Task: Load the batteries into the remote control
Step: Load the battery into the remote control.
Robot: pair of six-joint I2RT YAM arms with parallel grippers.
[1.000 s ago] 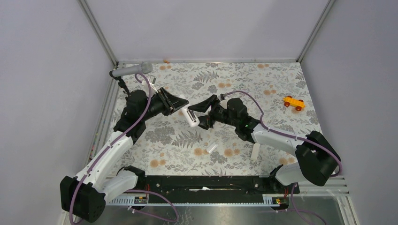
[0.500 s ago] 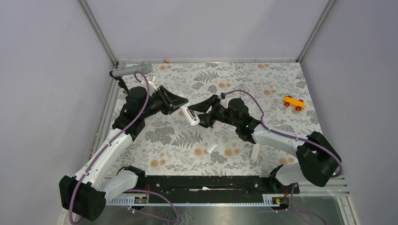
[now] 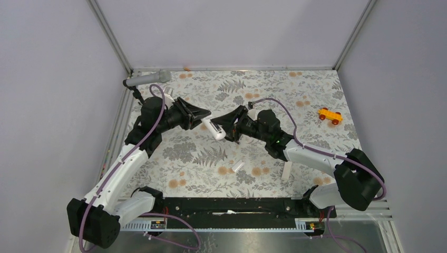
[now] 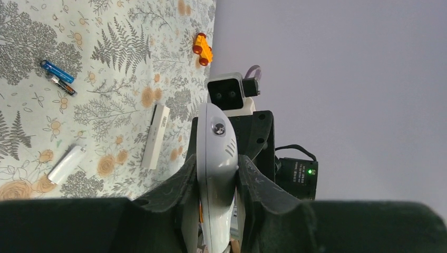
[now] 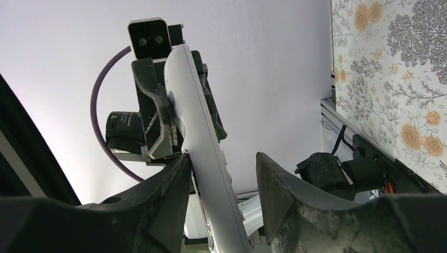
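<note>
The white remote control [image 3: 213,128] hangs above the table's middle. My left gripper [image 3: 205,122] is shut on one end of it, and its fingers pinch the remote's sides in the left wrist view [image 4: 216,158]. My right gripper [image 3: 229,126] is open around the other end. In the right wrist view the remote [image 5: 197,137] touches the left finger [image 5: 171,179], and a gap separates it from the right finger [image 5: 274,179]. The blue battery [image 4: 54,68] and the orange-brown battery [image 4: 63,84] lie side by side on the cloth.
A flat white strip [image 3: 287,170] and a small white battery cover lie on the patterned cloth near the front. An orange toy car [image 3: 329,116] sits at the right. A grey cylinder [image 3: 147,79] lies at the back left corner.
The left arm and the remote have stayed almost in place. The right gripper is still open around the remote's end.
</note>
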